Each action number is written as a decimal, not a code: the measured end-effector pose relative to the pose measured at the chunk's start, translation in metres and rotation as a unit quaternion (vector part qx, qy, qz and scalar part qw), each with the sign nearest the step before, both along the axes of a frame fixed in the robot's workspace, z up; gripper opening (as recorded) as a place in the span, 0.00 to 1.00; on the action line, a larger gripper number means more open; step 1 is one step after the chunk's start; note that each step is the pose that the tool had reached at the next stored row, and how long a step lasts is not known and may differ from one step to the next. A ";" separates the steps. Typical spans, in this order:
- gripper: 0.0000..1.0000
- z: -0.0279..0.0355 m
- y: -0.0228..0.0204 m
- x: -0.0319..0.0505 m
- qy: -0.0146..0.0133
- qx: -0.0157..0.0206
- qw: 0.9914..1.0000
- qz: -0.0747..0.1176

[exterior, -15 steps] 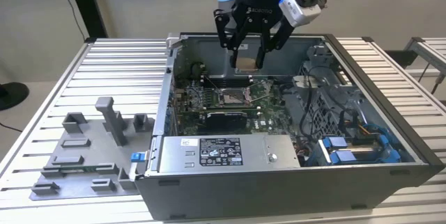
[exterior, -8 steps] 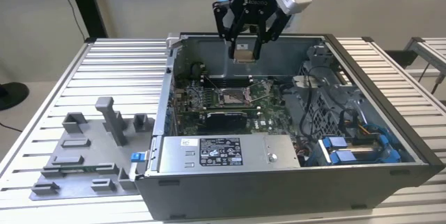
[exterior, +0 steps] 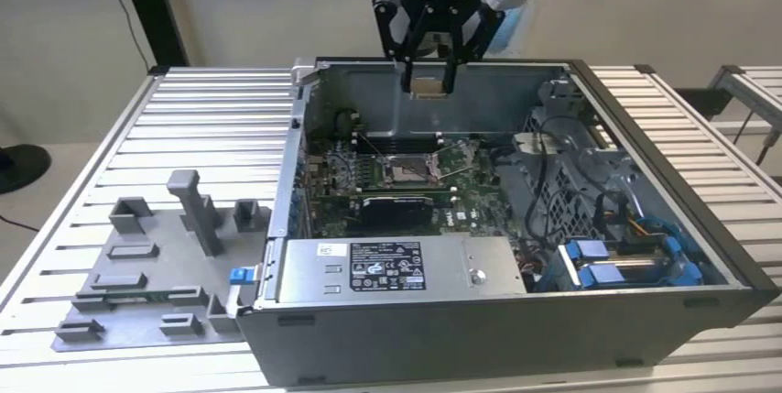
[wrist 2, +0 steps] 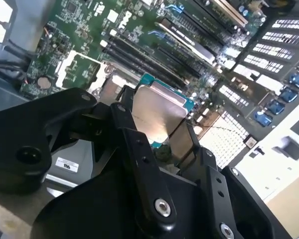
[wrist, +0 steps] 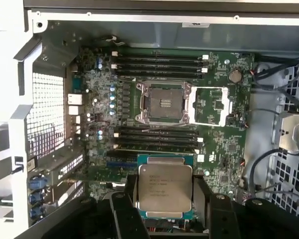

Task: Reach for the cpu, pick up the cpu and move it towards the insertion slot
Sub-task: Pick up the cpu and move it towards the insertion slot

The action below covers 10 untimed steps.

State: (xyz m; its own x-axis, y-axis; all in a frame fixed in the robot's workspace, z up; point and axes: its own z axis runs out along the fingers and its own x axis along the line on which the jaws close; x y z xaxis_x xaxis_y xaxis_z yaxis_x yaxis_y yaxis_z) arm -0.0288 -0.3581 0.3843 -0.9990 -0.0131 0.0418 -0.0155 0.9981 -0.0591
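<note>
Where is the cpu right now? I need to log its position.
The cpu is held in the end effector, above the open computer case near its far wall, not yet at the insertion slot.

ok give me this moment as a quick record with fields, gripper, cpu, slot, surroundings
gripper: gripper raised above the open computer case, fingers shut on the chip
cpu: cpu held by its edges, metal top showing in both wrist views
insertion slot: insertion slot on the motherboard, empty, frame swung open beside it
cpu vs slot: apart, chip held off the board
surroundings: grey fixture blocks on the table at the exterior view's left
</note>
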 end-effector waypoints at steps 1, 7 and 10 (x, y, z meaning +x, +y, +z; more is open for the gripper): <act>0.00 -0.0002 0.0025 -0.0004 0.000 0.000 1.000 0.000; 0.00 -0.0015 0.0193 -0.0024 -0.003 0.000 1.000 0.000; 0.00 -0.0024 0.0249 -0.0039 -0.003 0.000 1.000 -0.001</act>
State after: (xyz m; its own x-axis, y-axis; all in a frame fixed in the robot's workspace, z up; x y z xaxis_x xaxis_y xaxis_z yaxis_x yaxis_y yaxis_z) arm -0.0327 -0.3332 0.3819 -0.9993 -0.0118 0.0361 -0.0139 0.9981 -0.0592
